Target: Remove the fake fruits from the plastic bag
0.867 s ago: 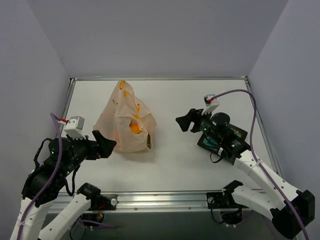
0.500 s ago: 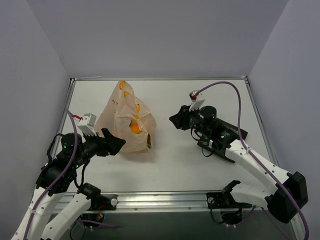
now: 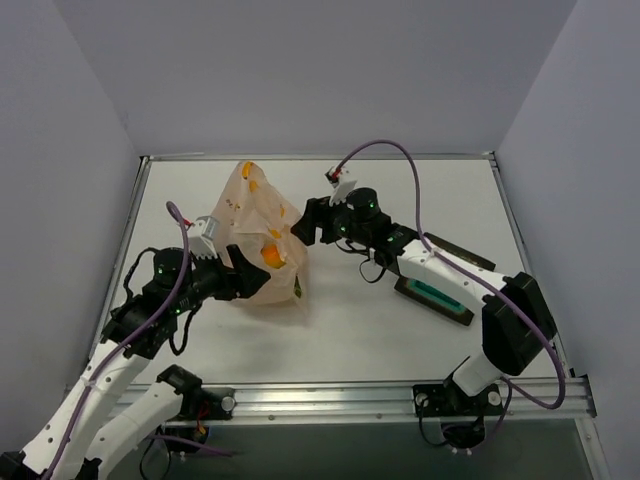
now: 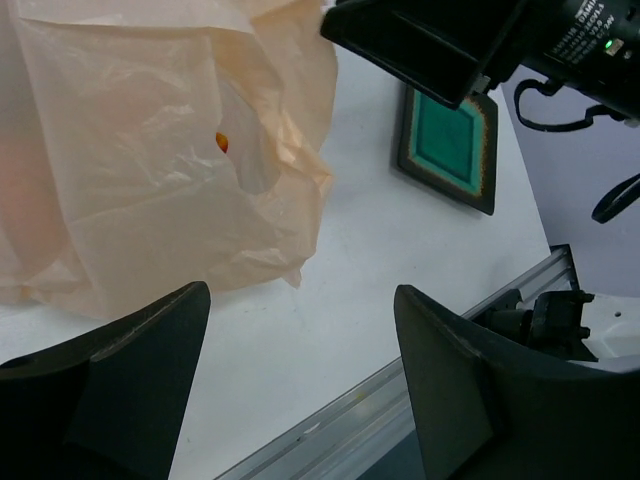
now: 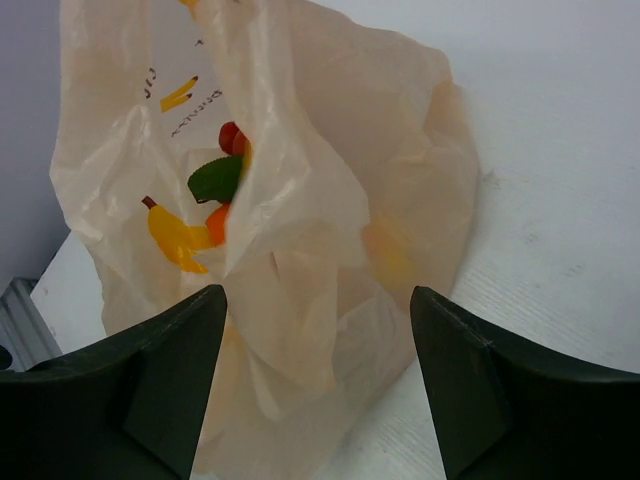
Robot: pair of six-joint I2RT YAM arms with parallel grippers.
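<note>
Currently the plastic bag (image 3: 262,240) stands crumpled on the white worktop (image 3: 400,200), left of its middle, its top reaching toward the far edge and its bottom spreading around the middle of the depth. The fake fruits are all inside it. From above, a round orange (image 3: 270,256) shows through the thin peach film low in the bag. In the right wrist view a small red piece (image 5: 232,135) sits above a green piece (image 5: 215,178), with an orange patch just under them; whether that patch is the same orange I cannot tell.

The left gripper (image 3: 232,278) sits at the bag's near-left side, very close to the film; whether it touches cannot be told. Its fingers (image 4: 130,370) stand wide apart with nothing between them, the bag's lower folds lying just beyond the tips. The right gripper (image 3: 308,222) sits at the bag's right side, pointing at it from the middle of the worktop. Its fingers (image 5: 160,380) are also spread wide and hold nothing, and a loose fold of the bag hangs just ahead of the gap between them.

A square dark teal tray (image 3: 440,297) lies flat toward the right edge, well apart from the bag and partly under the right arm.
</note>
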